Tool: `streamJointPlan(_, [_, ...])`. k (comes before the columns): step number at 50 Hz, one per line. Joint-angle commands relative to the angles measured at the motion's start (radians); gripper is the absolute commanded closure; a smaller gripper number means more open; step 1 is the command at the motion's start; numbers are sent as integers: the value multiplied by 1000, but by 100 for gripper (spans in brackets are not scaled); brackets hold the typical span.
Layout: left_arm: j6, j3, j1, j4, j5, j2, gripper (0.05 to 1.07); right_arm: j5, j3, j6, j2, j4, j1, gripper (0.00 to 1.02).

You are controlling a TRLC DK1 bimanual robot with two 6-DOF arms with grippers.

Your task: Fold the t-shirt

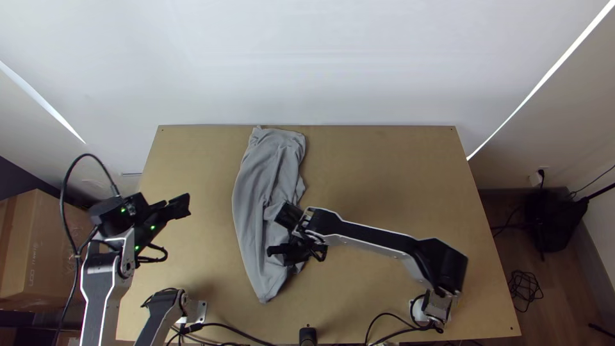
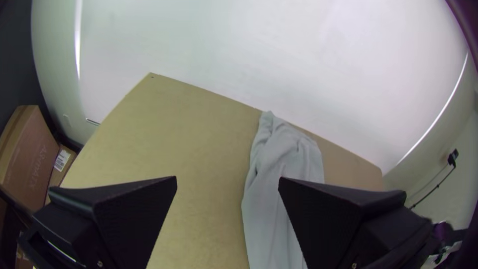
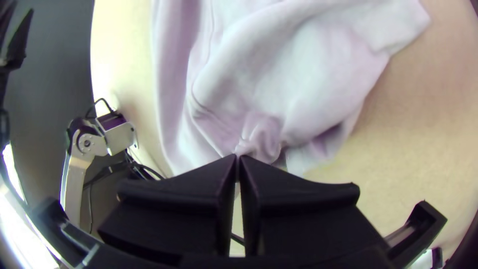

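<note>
Wooden table (image 1: 384,173), printed cardboard box (image 1: 48,247), grey t-shirt (image 1: 253,186) in right claw (image 1: 286,252)

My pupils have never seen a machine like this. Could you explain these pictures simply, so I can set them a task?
The machine is a pair of robot arms, each ending in a gripper with two flat black fingers. One picture looks steeply down from above the table; the other two come from cameras on the arms' wrists. A grey t-shirt lies on the table in a long, narrow, wrinkled shape. The right gripper is closed on a bunched bit of it. The left gripper is open and holds nothing, off to the left of the shirt.
</note>
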Motion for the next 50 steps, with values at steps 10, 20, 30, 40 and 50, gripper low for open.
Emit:
streamJointPlan(10, [61,117,-108,139,6,266,10,2,-193,-77,-300,-5,-36,100])
streamJointPlan(20, [94,313,-167,155,4,551,10,3,-298,-133,-423,-43,-76,100])
streamJointPlan(30, [142,559,-282,176,-16,807,10,6,-322,-209,-466,-83,-82,100])
streamJointPlan(40, [202,829,-390,164,-54,1080,10,12,-322,-218,-465,-85,-123,100])
streamJointPlan(50, [219,1062,-481,133,-69,1327,10,14,-324,-218,-457,-85,-162,100])
